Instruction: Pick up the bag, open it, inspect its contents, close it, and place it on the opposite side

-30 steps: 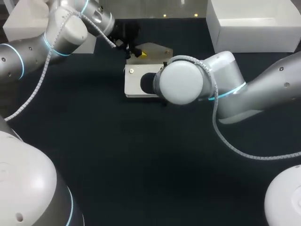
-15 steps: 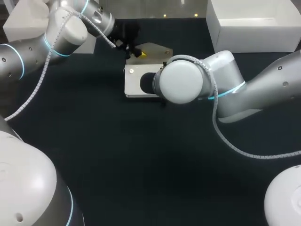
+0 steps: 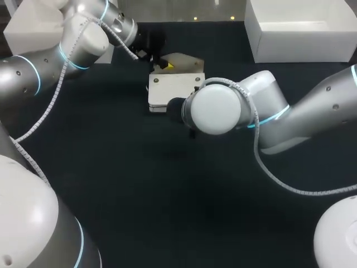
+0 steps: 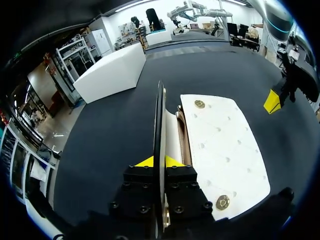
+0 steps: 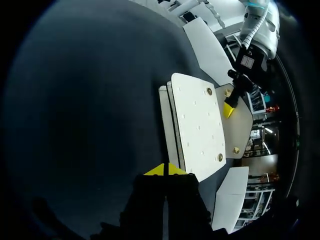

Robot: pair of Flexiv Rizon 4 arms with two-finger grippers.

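My left pincer [image 4: 159,161] is clamped tight on the opened flap [image 3: 184,58], which I see edge-on between its yellow tips. The white bag [image 3: 175,89] lies flat on the dark surface [image 3: 139,184], at the far middle, with the flap lifted on its far side. My right pincer [image 5: 165,170] sits just off the bag's near right corner, tips pressed together on nothing.

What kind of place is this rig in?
Probably a robot-lab test bench: grey left arm and grey right arm over a dark-covered table, a white studded flap bag as test object, plain white rectangular box at the far corner.
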